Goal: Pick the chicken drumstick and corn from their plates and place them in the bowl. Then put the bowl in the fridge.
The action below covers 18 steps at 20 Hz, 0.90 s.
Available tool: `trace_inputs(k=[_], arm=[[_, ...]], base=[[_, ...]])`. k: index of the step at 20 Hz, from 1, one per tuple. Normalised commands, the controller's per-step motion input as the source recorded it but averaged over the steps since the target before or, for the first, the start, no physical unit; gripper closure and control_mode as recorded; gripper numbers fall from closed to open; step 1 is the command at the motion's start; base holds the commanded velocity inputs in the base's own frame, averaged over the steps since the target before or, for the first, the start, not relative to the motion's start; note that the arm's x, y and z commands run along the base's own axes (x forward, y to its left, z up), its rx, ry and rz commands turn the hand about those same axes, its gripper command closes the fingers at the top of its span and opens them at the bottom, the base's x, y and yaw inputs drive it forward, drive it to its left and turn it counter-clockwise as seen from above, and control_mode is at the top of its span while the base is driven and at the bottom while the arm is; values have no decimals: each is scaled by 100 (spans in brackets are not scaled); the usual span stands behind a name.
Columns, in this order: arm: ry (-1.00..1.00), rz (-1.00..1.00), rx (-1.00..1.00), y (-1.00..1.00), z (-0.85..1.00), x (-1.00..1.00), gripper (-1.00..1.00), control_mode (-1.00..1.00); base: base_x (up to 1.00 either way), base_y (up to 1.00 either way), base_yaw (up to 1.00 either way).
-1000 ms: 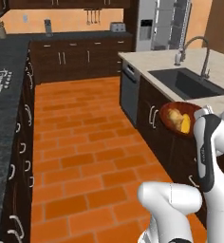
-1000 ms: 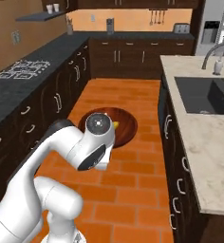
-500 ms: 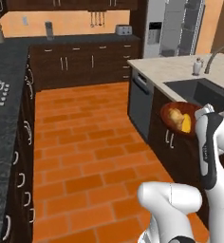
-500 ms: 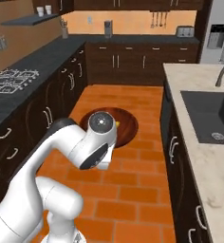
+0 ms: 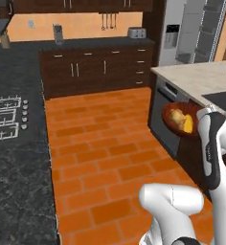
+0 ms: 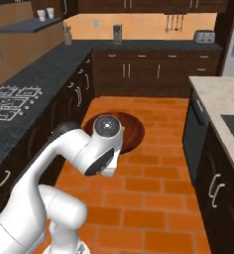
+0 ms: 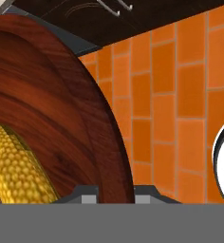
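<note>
Reddish-brown wood bowl [image 5: 178,119] carried off the floor, raised over the orange brick floor [image 5: 105,162] beside the island counter [image 5: 191,79]. Seen tilted in the left base view, open face turned toward the camera, with the chicken drumstick [image 5: 175,116] and the corn [image 5: 187,124] lying inside, the golden-brown piece just left of the yellow cob, the two touching or nearly so. Rim pinched at the near edge by the gripper [image 7: 115,192], jaws closed tight on the wood, one tip inside the rim and one outside, as shown in the hand view. Yellow kernels of the cob pressed against the bowl's inner wall at the lower left of that view, close to the inner fingertip.

From the right base view, mostly hidden behind the arm's round joint, a dark brown arc of the bowl poking out on either side above the brick.

Beyond the bowl, at the far end of the island counter, the fridge [image 5: 194,31], grey steel with a black dispenser panel, door apparently open with shelves showing. Well apart from the bowl. Left of the fridge along the back wall, dark cabinets [image 5: 98,67] under a dark countertop carrying a toaster [image 5: 136,32]. Across the brick from the bowl, a black stone counter with a cooktop [image 5: 7,117].
</note>
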Motion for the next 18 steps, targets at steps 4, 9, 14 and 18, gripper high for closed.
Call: trace_inputs(k=[4, 9, 14, 18], arm=[[0, 0, 0, 0, 0, 0, 100, 100], [0, 0, 0, 0, 0, 0, 100, 100], [0, 0, 0, 0, 0, 0, 100, 100], [0, 0, 0, 0, 0, 0, 100, 100]], base=[[100, 34, -4], [100, 28, 0], [100, 60, -3], [100, 60, -3]])
